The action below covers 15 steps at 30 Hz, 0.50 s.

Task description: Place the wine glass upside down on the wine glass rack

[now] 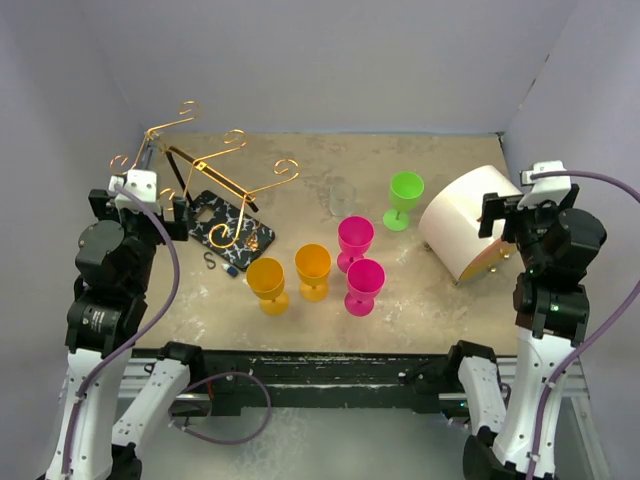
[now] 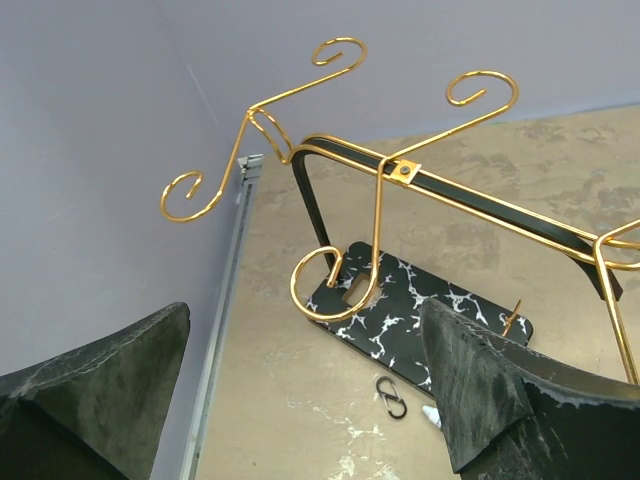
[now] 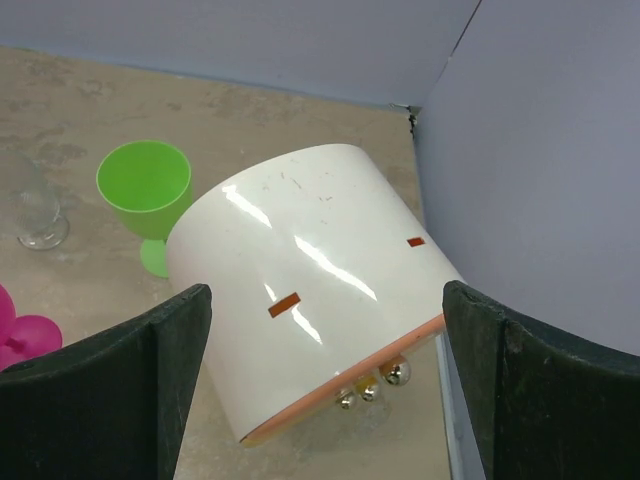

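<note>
The wine glass rack (image 1: 215,180) is a gold wire stand with spiral arms on a black marbled base (image 1: 255,240), at the left rear. It fills the left wrist view (image 2: 385,180), and no glass hangs on it. Several glasses stand upright mid-table: a clear one (image 1: 340,197), a green one (image 1: 405,195), two pink (image 1: 355,240) and two orange (image 1: 266,282). My left gripper (image 1: 140,205) is open and empty beside the rack (image 2: 308,330). My right gripper (image 1: 525,215) is open and empty above a white cylinder (image 3: 325,300).
The white cylinder (image 1: 468,232) lies on its side at the right, with small metal balls (image 3: 385,380) at its rim. A black S-clip (image 2: 392,397) lies on the table by the rack base. Grey walls enclose the table on three sides.
</note>
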Available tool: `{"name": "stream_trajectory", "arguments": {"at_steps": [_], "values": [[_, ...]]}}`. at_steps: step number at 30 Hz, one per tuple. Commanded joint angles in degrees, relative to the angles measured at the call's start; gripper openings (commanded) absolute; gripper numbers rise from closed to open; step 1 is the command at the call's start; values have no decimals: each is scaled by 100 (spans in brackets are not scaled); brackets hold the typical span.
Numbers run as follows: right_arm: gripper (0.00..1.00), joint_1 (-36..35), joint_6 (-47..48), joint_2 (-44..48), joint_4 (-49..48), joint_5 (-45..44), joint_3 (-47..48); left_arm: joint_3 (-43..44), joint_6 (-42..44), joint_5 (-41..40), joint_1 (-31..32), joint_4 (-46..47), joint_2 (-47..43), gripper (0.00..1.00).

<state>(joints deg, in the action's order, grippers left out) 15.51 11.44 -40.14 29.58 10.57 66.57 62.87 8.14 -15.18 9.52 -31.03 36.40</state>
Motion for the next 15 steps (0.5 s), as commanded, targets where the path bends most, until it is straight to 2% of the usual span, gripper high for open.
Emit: {"name": "stream_trajectory", "arguments": {"at_steps": [1,15], "values": [[100,0,-81,-107,-446,211,-41,-8,72,434,-106,170,57,99],[100,-21,-88,-484,-755,581,48,163,135,1062,-275,196,204,99]]}}
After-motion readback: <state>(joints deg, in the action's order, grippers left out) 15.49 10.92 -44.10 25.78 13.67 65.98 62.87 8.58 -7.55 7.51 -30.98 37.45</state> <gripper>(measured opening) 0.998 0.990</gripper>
